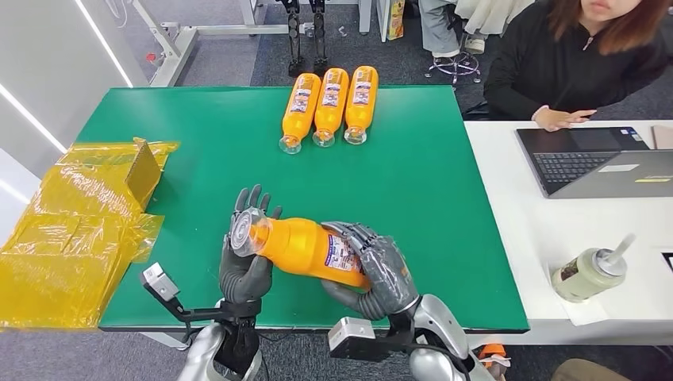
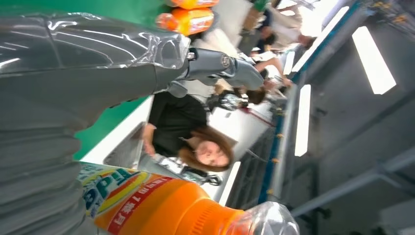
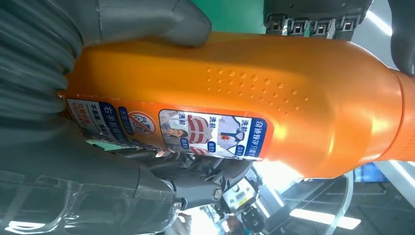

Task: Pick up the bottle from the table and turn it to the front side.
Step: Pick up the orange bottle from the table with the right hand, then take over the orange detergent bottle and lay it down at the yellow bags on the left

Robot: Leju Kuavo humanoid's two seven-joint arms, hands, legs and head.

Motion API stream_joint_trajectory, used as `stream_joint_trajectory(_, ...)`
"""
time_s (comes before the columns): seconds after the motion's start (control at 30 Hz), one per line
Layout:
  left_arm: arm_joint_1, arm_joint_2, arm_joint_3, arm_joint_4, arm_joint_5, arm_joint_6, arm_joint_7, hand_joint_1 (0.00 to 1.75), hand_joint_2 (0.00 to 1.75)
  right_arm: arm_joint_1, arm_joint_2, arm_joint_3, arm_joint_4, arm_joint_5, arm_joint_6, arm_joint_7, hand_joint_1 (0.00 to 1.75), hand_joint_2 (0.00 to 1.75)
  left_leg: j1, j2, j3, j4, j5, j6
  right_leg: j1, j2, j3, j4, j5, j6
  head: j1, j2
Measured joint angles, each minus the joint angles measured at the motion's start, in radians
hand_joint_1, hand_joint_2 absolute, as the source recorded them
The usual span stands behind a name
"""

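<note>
An orange bottle point(image 1: 305, 246) with a clear cap and a blue-and-white label is held lying sideways above the near edge of the green table point(image 1: 198, 151). My right hand point(image 1: 377, 270) grips its labelled lower body, thumb on one side and fingers wrapped round the other. My left hand point(image 1: 246, 266) is at the cap end, fingers spread upright behind the cap, palm against the neck. In the right wrist view the label side of the bottle point(image 3: 274, 88) faces the camera inside my right hand point(image 3: 49, 147). The left wrist view shows the bottle point(image 2: 161, 205) beside my left hand point(image 2: 73, 73).
Three more orange bottles point(image 1: 329, 103) lie side by side at the table's far edge. Yellow plastic bags point(image 1: 71, 230) pile up at the left. On the white table point(image 1: 516, 214) to the right are a laptop point(image 1: 587, 159) and a lidded cup point(image 1: 587, 274); a person point(image 1: 571, 63) sits behind it.
</note>
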Motion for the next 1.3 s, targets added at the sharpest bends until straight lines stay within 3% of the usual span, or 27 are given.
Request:
stream_joint_trajectory(0.2, -0.005, 0.000, -0.021, 0.000, 0.017, -0.003, 0.007, 0.00, 1.75, 0.044, 0.046, 0.005, -0.017, 0.053, -0.008, 0.037, 1.75, 1.75, 0.000, 0.000, 0.000, 0.000, 0.000, 0.000, 0.000, 0.000, 0.000, 0.000, 0.000, 0.000, 0.000, 0.000)
stream_joint_trajectory(0.57, -0.020, 0.000, -0.056, -0.016, 0.034, 0.015, 0.035, 0.00, 1.75, 0.179, 0.067, -0.049, -0.217, 0.147, -0.009, 0.063, 1.75, 1.75, 0.000, 0.000, 0.000, 0.000, -0.001, 0.000, 0.000, 0.000, 0.000, 0.000, 0.000, 0.000, 0.000, 0.000)
stream_joint_trajectory(1.03, -0.009, 0.007, -0.056, -0.101, 0.026, 0.048, 0.047, 0.00, 1.75, 0.233, 0.131, -0.175, -0.237, 0.087, 0.023, -0.056, 1.75, 1.75, 0.000, 0.000, 0.000, 0.000, 0.000, 0.001, 0.000, 0.000, 0.000, 0.000, -0.001, 0.001, 0.000, 0.000)
stream_joint_trajectory(1.3, 0.019, 0.012, -0.053, -0.140, 0.002, 0.044, 0.050, 0.00, 1.75, 0.258, 0.100, -0.271, -0.185, -0.006, -0.050, -0.124, 1.75, 1.75, 0.000, 0.000, -0.001, 0.000, -0.001, 0.002, 0.000, 0.000, 0.000, -0.001, -0.001, 0.001, 0.000, 0.000)
